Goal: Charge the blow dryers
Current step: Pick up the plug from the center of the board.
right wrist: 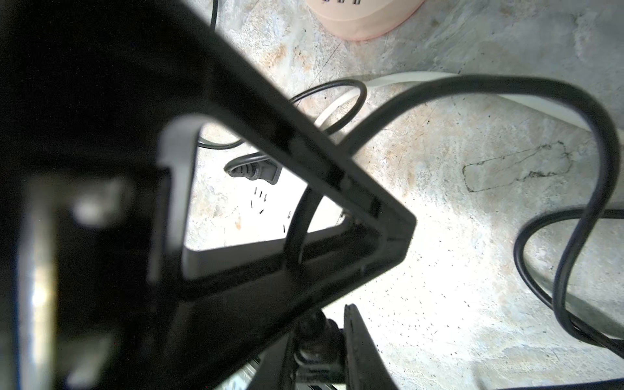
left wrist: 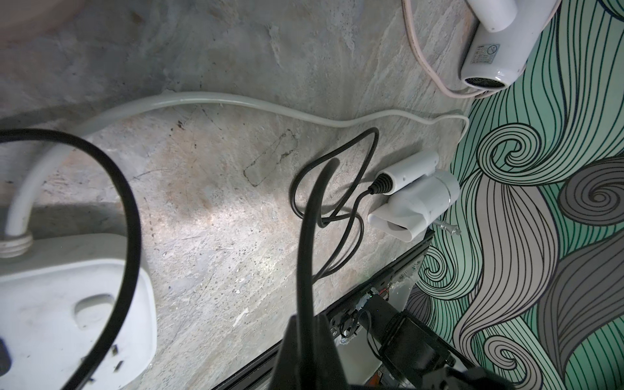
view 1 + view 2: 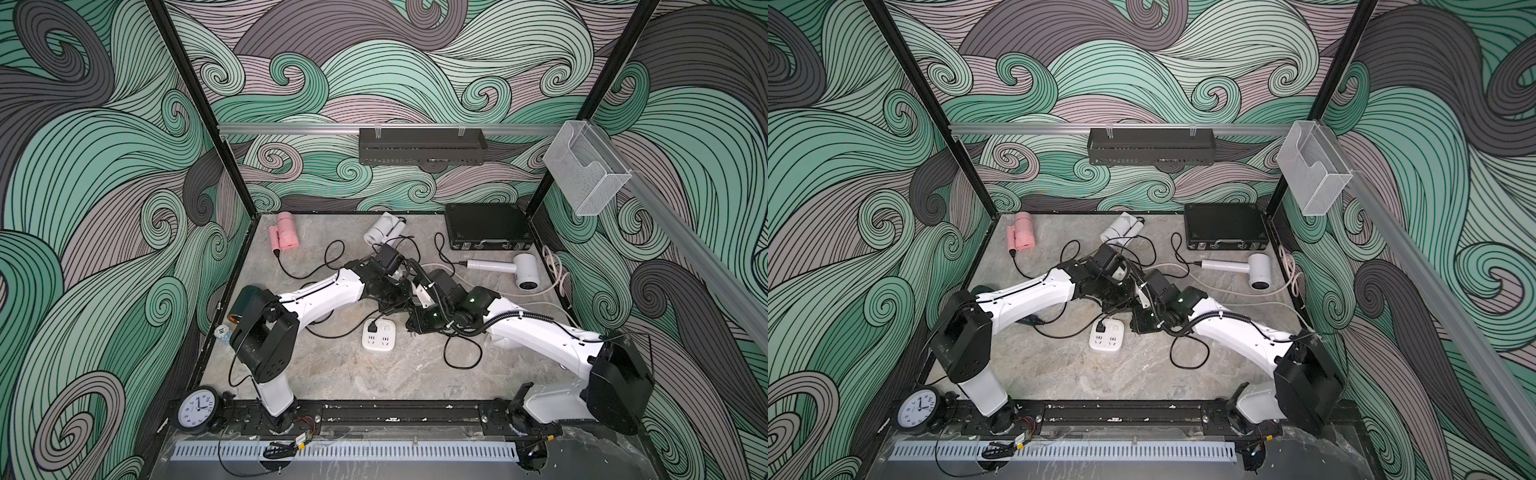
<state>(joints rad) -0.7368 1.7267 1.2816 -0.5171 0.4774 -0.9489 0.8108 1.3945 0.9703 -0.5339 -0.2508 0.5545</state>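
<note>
**Charging job, mid-step:** Two robot arms meet low over the middle of the stone table (image 3: 374, 382), apparently partway through plugging in one blow dryer.

At the back right, the black case (image 3: 486, 226) sits closed with its contents hidden. What the black wall rack (image 3: 422, 145) holds cannot be made out, and the clear wall bin (image 3: 586, 170) looks empty.

The pink dryer (image 3: 284, 232) lies at the back left and a folded white dryer (image 3: 384, 230) at back centre. An open white dryer (image 3: 519, 266) is just in front of the case, and the dark green dryer (image 3: 249, 301) is at the left edge behind the left arm.

The left gripper (image 2: 305, 334) is clamped on a black cord (image 2: 312, 216) that runs to a third white dryer (image 2: 415, 196) by the wall. The right gripper (image 1: 317, 337) appears pinched narrowly on a plug end (image 1: 314, 332), with the prongs unseen.

Below them, the square white socket block (image 3: 380, 343) already carries one black plug (image 3: 372, 326). The peach hub (image 1: 364, 20) stands near.

The next move likely calls for lining the prongs up over a free socket and pressing straight down, with enough slack in the cord.
</note>
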